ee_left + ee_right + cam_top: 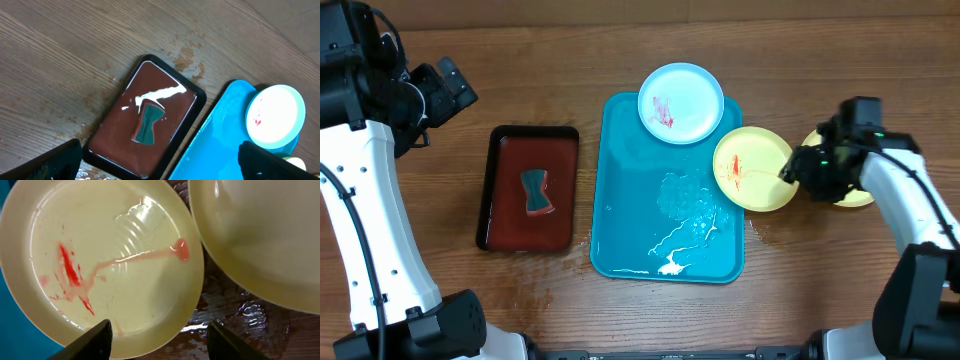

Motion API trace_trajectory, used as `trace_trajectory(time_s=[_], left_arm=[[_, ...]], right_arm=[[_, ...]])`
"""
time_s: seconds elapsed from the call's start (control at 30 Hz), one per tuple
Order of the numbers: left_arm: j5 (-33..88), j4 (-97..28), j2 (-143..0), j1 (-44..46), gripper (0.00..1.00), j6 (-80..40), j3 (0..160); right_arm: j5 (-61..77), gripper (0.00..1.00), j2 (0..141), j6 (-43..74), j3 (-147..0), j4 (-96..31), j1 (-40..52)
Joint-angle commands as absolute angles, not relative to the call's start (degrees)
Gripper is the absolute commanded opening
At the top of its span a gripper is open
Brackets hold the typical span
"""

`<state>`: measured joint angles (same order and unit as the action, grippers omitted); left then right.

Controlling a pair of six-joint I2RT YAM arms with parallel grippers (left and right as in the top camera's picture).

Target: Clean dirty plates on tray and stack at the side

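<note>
The turquoise tray lies mid-table. A pale aqua-white plate with red smears sits at the tray's far end and also shows in the left wrist view. A yellow-green plate with red smears overlaps the tray's right rim. In the right wrist view its near rim lies between my fingers. A second yellow-green plate lies on the table to the right, partly under my arm, and shows clean in the right wrist view. My right gripper is open just above the smeared plate's edge. My left gripper is open and empty, high above the left side.
A dark red, black-rimmed tray left of the turquoise tray holds a teal sponge. White foam and water streaks lie on the turquoise tray's near end. The wood around the plates is wet.
</note>
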<state>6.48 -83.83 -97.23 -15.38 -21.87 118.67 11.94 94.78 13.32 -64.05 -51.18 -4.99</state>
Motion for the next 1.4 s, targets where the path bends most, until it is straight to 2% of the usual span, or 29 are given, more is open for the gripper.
trace_trajectory(time_s=[0.0,0.17,0.33,0.5,0.6,0.67,0.87,1.0,1.2,1.37], left_arm=[[6.9,-83.8,-97.1,-15.4,1.0,-21.2,119.6],[6.9,-83.8,-97.1,-15.4,1.0,-21.2,119.6],[6.9,-83.8,-97.1,-15.4,1.0,-21.2,119.6],[6.9,-83.8,-97.1,-15.4,1.0,-21.2,119.6],[6.9,-83.8,-97.1,-15.4,1.0,-21.2,119.6],[6.9,-83.8,-97.1,-15.4,1.0,-21.2,119.6],[7.2,-83.8,-97.1,-15.4,1.0,-21.5,119.6],[10.4,-84.2,-97.1,-15.4,1.0,-22.8,119.6],[13.5,-88.7,-97.2,-15.2,1.0,-20.5,119.5],[11.7,-91.3,-97.2,-14.2,1.0,-16.7,118.9]], right_arm=[[6.4,0.62,95.8,19.0,-64.0,-51.9,-3.1],[5.2,0.61,98.2,26.6,-62.7,-52.9,-2.3],[10.8,0.41,99.2,29.0,-58.0,-47.9,-2.2],[11.1,0.35,99.2,33.1,-54.1,-43.8,-2.2],[12.0,0.12,99.2,32.8,-53.3,-42.0,-2.2],[12.8,0.04,98.8,28.8,-54.2,-41.6,-2.2],[13.1,0.04,94.6,18.2,-60.3,-46.6,-1.2],[12.3,0.04,90.6,11.5,-64.1,-49.8,3.9],[6.4,0.04,90.8,12.3,-63.2,-48.4,13.3],[1.5,0.04,92.7,22.0,-59.8,-42.0,20.4]])
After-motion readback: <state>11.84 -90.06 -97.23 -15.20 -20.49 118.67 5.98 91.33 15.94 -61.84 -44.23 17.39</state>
